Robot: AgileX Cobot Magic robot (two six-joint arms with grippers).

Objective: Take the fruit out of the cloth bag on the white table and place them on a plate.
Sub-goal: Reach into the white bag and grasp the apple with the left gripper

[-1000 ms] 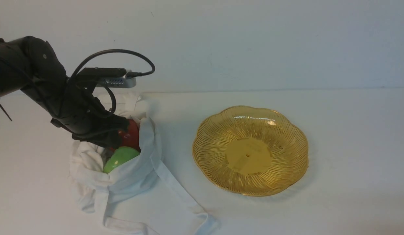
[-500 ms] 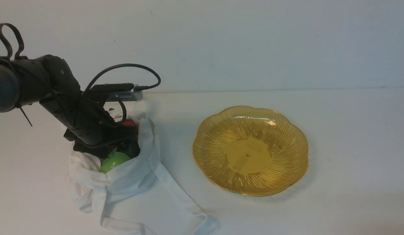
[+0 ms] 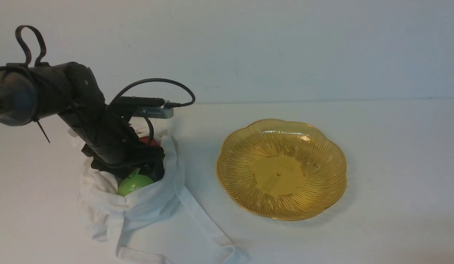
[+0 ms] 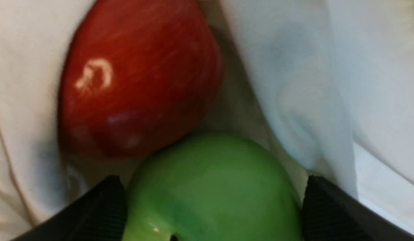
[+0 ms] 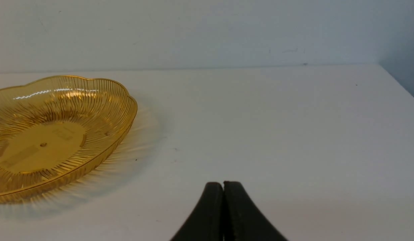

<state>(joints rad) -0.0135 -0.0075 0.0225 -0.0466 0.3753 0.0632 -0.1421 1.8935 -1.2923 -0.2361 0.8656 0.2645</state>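
The white cloth bag [image 3: 150, 207] lies at the left of the white table [image 3: 395, 190] with its mouth open. Inside it are the green fruit [image 3: 133, 184] and, behind it, the red fruit [image 3: 149, 140], mostly hidden by my arm. My left gripper [image 3: 148, 172] reaches into the bag. In the left wrist view its open jaws [image 4: 213, 187] straddle the green fruit [image 4: 210, 201], a thin gap showing at one finger [image 4: 324, 207]. The red fruit [image 4: 140, 77] touches the green one, with bag cloth [image 4: 310, 83] around both. The amber plate [image 3: 249, 154] is empty. My right gripper [image 5: 223, 187] is shut and empty.
A long bag strap [image 3: 208, 227] trails toward the front edge between bag and plate. In the right wrist view the plate [image 5: 103, 100] lies off to one side over bare table, and the table's right edge [image 5: 404, 88] shows. A wall stands behind the table.
My left arm has moved right and lowered into the bag. Its jaws went from the red fruit to around the green fruit. The bag cloth shifted slightly.
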